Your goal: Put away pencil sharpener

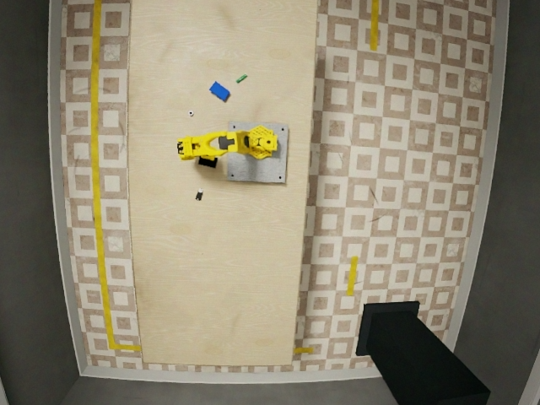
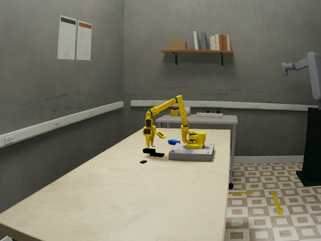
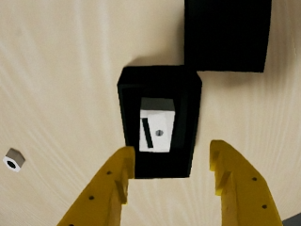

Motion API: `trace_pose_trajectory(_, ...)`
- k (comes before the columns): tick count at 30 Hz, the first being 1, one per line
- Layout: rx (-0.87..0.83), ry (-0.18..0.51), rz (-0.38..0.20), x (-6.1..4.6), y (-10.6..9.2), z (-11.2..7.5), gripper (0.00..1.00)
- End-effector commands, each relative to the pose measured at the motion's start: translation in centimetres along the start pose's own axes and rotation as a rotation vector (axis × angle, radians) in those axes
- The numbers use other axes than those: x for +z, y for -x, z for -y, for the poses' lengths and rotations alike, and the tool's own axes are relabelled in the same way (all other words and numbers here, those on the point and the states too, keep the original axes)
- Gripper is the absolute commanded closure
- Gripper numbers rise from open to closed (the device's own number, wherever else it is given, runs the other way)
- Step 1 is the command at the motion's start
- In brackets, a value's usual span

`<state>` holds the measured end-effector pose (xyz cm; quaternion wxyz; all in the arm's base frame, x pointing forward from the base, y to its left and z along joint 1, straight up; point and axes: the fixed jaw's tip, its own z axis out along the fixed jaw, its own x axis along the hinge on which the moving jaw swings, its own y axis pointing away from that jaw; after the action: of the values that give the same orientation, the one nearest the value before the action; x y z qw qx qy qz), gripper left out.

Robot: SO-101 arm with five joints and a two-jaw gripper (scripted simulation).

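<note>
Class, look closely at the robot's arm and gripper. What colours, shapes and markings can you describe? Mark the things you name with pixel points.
The arm [image 1: 208, 145] [image 2: 165, 105] is yellow, with black parts at its joints and an open-framed link. The gripper [image 2: 150, 146] [image 3: 172, 150] has yellow, tapering fingers with stepped inner edges and small dark dots.
</note>
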<state>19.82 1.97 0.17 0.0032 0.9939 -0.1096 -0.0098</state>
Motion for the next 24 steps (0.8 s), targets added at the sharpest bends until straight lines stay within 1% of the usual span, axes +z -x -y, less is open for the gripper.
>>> trace_pose_trajectory(1,0.001,-0.008,-0.017,-1.0,-0.2,0.1,0.82)
trace_pose_trajectory(5,0.001,-0.008,-0.017,-1.5,-0.1,0.2,0.82)
trace_pose_trajectory(7,0.001,-0.008,-0.017,-1.5,-0.1,0.2,0.82)
trace_pose_trajectory(14,0.001,-0.008,-0.017,-2.2,0.0,0.2,0.82)
trace_pose_trajectory(24,0.001,-0.008,-0.017,-2.3,0.0,0.2,0.82)
